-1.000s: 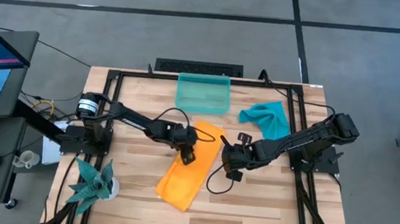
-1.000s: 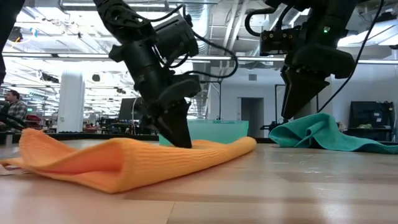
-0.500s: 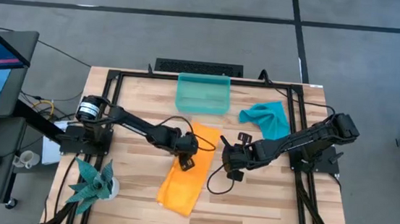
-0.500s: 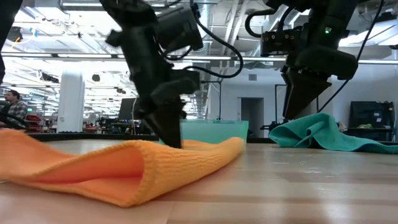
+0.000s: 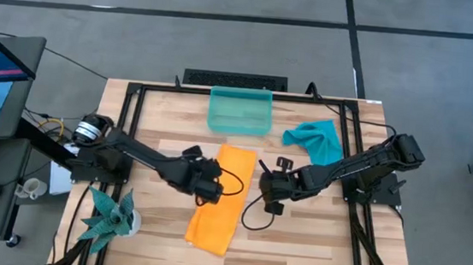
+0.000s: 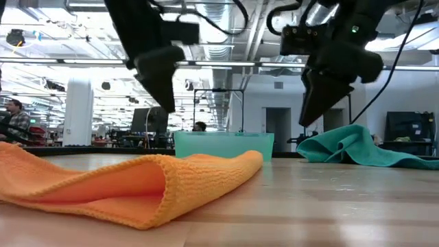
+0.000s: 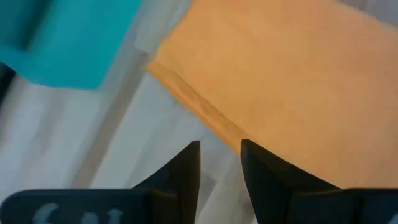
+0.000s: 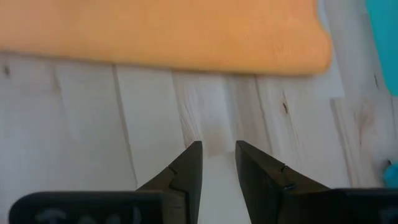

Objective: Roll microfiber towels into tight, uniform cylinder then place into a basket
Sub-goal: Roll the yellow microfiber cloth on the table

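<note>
Orange towel (image 5: 220, 198) between both tools, teal towel (image 5: 315, 139) beside basket (image 5: 239, 111)

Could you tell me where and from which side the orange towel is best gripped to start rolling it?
Probably the orange towel at its short edge nearest the basket, pinched from above. It lies folded into a long flat strip, so that edge gives a straight start, and the left gripper hangs above the towel nearby.

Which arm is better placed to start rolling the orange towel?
Left, probably. The left gripper hangs over the orange towel's long edge; the right gripper hovers over bare table beside it. Neither holds anything.
</note>
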